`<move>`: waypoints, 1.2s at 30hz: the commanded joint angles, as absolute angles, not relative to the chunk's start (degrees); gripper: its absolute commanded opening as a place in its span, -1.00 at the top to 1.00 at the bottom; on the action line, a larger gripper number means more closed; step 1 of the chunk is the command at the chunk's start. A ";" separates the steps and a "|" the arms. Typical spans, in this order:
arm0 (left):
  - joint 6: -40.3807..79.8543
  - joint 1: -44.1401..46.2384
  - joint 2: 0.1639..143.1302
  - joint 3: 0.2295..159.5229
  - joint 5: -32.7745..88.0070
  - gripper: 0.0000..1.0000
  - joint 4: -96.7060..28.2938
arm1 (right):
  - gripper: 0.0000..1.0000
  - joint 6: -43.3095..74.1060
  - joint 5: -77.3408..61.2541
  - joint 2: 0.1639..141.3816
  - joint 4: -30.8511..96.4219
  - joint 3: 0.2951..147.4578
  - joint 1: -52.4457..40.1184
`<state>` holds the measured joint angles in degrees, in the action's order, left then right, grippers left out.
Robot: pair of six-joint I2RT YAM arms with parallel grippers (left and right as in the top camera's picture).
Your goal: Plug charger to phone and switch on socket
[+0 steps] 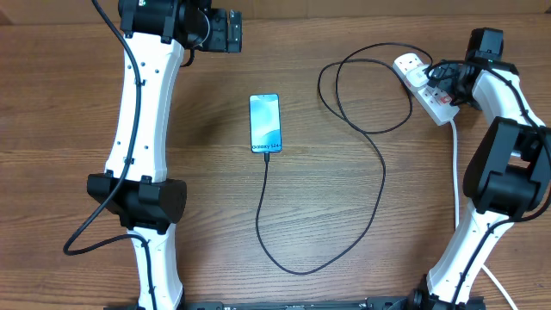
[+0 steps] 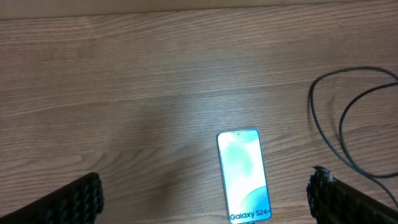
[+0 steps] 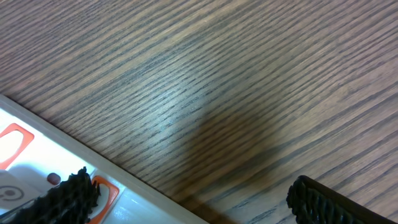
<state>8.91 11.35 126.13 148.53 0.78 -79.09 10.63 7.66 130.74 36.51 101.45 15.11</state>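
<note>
The phone (image 1: pixel 265 124) lies flat mid-table, its screen lit blue-cyan with "Galaxy S24+" text; it also shows in the left wrist view (image 2: pixel 244 175). The black charger cable (image 1: pixel 379 185) runs from the phone's bottom edge, loops across the table and reaches its white plug (image 1: pixel 410 63) in the white socket strip (image 1: pixel 437 105) at the far right. My left gripper (image 2: pixel 202 199) is open, held above the table behind the phone. My right gripper (image 3: pixel 186 202) is open over the socket (image 3: pixel 37 168), one finger resting on a red switch (image 3: pixel 102 193).
The thick white cord (image 1: pixel 456 185) of the socket runs down the right side beside my right arm. The charger cable loop (image 2: pixel 348 134) lies right of the phone. The wooden table (image 1: pixel 344 275) fills the view.
</note>
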 commanded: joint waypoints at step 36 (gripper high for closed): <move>9.41 11.22 126.32 148.55 -0.03 -1.00 -79.07 | -1.00 24.25 0.45 108.25 63.64 102.56 15.40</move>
<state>8.91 11.35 126.13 148.53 0.78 -79.11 20.12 0.43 121.16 60.75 101.62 15.38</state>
